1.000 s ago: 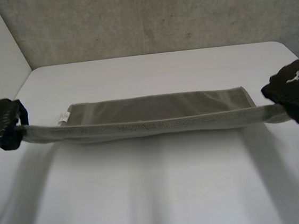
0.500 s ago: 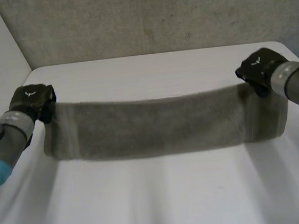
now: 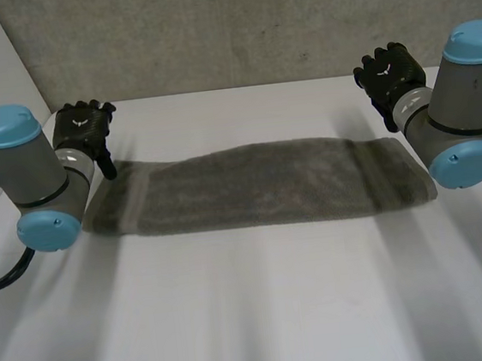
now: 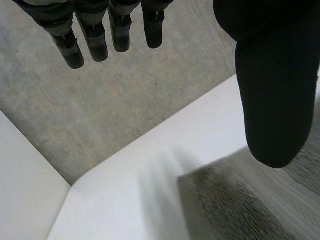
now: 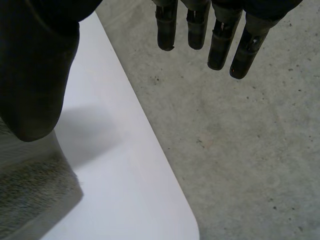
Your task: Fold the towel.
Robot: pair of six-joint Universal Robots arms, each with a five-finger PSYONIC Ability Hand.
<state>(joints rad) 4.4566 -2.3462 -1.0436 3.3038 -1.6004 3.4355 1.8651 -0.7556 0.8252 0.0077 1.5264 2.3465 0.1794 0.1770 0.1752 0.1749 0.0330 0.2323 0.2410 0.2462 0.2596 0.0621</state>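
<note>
Across the middle of the frame in the head view, the towel point(image 3: 250, 188) as a long grey-brown band, flat on the white table point(image 3: 255, 317), its length running from left to right. At upper left, the left hand point(image 3: 85, 128), just beyond the band's far left corner, fingers straight and relaxed, grasping nothing; thumb tip down near that corner, perhaps grazing the cloth, though hard to tell from here. At upper right, the right hand point(image 3: 392, 74), fingers spread and loose, likewise empty, just beyond the far right corner. In the left wrist view, straight fingers point(image 4: 95, 35) held well away from the thumb point(image 4: 272, 100), with a towel corner point(image 4: 235, 210) on the table beneath the thumb. In the right wrist view, the same open spread of fingers point(image 5: 200, 27) and thumb point(image 5: 35, 75), a towel corner point(image 5: 35, 205) under the thumb, near the table's rounded corner, a grey concrete surface point(image 5: 240, 150) beyond.
</note>
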